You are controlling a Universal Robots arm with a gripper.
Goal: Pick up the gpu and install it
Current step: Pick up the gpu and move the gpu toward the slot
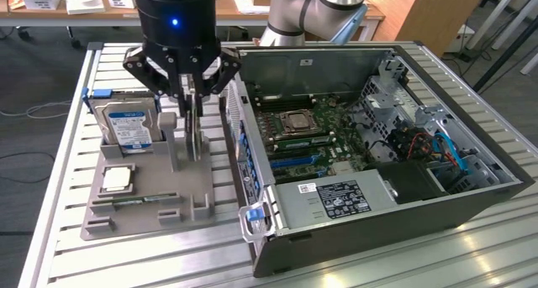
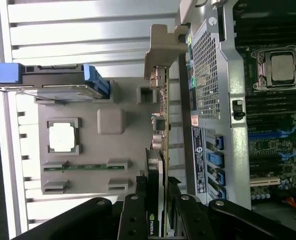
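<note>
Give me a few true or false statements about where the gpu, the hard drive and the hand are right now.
1. The computer case lies with its side open, motherboard showing. True.
2. The hard drive sits inside the computer case. False: it stands in the grey tray, beside the gpu.
3. The gpu is held up out of the grey tray. True.
4. The hand is over the computer case. False: it is at the gpu's top edge.
</note>
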